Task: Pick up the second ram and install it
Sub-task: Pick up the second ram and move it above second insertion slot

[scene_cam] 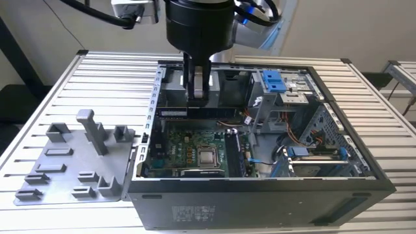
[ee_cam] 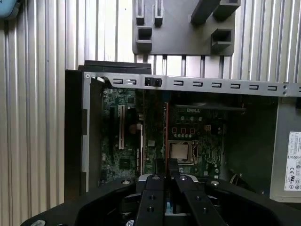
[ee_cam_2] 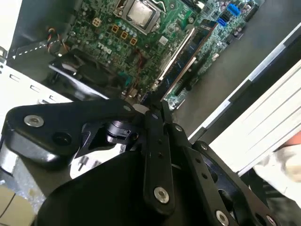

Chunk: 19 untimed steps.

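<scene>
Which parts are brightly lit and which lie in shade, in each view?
Exterior view: the slatted table is bright, the computer case interior shaded. Second wrist view: the table washes out to white. First wrist view: the motherboard sits dim.

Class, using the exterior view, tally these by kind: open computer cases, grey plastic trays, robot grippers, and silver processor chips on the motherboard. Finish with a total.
Computer case: 1
Grey tray: 1
Gripper: 1
Processor chip: 1
Total: 4
</scene>
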Each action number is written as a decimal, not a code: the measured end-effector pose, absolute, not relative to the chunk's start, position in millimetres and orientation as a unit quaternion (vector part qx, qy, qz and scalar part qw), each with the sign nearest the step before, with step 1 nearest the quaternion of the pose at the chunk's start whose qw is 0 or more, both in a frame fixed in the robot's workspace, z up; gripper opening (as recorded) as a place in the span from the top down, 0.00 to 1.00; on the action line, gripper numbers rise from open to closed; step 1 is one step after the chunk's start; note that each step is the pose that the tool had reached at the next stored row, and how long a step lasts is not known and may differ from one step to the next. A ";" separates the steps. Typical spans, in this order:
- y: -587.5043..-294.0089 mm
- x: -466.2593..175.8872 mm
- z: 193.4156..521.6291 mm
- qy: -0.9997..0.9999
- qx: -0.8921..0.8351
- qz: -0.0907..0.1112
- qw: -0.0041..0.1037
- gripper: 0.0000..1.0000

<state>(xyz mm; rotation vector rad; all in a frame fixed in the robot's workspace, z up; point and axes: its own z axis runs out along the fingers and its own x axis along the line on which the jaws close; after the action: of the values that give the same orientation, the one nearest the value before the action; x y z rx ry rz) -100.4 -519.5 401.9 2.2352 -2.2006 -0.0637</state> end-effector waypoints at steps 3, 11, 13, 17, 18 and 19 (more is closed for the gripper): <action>-519.5 -91.9 401.9 -0.701 0.713 -0.020 0.002 0.86; -519.5 -69.6 401.9 -0.699 0.715 -0.020 0.002 0.86; -519.5 -64.0 401.9 -0.698 0.715 -0.020 0.002 0.86; -519.5 -53.2 401.9 -0.697 0.716 -0.020 0.002 0.86; -519.5 -50.5 401.9 -0.697 0.717 -0.020 0.002 0.86; -519.5 -47.8 401.9 -0.697 0.717 -0.020 0.002 0.86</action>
<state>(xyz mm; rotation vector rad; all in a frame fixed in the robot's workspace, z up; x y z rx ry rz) -47.8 -519.5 401.9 2.2487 -2.1865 -0.0637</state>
